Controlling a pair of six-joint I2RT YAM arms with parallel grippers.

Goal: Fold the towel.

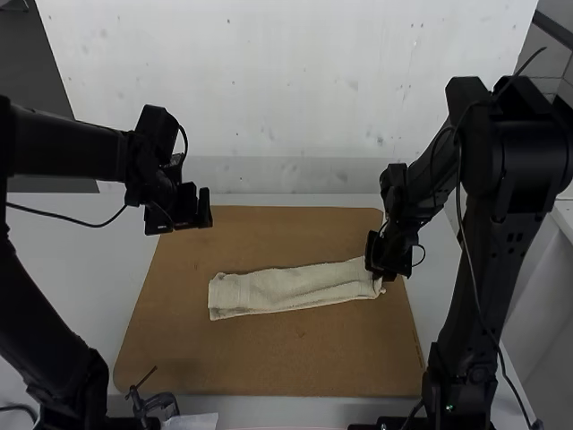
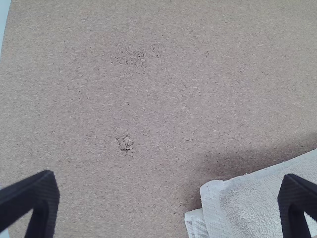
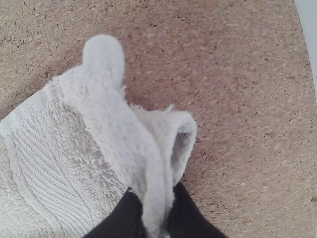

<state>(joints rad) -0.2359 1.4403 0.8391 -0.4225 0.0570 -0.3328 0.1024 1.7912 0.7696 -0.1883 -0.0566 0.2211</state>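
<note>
1. We see the towel [image 1: 286, 288] lying as a long, narrow folded strip across the brown board [image 1: 269, 358], which sits on the pale counter [image 1: 103, 282]. How many layers it has, we cannot tell.
2. In the left wrist view the towel is cut off, and part of it is hidden behind a finger [image 2: 297, 201]. At its corner we make out edges lying one over another, slightly out of line.
3. In the right wrist view, raised cloth hides part of the right claw, and the nearest cloth is blurred. From the high view we find the dark parts of this claw hard to separate.
4. The left claw [image 1: 199, 208] is wide open above the far left part of the board, its fingertips well apart and its grip empty.
5. The right claw [image 1: 380, 269] is closed on the towel's right end, pinching a bunched, upright ridge of cloth between its fingers. Beside that ridge, we see a loose flap curling open.
6. At the near edge of the high view, a pale flat piece [image 1: 192, 421] is cut off; what it is, we cannot tell.
7. Small pale marks on the right arm [image 1: 515, 237] are too small for us to read.
</note>
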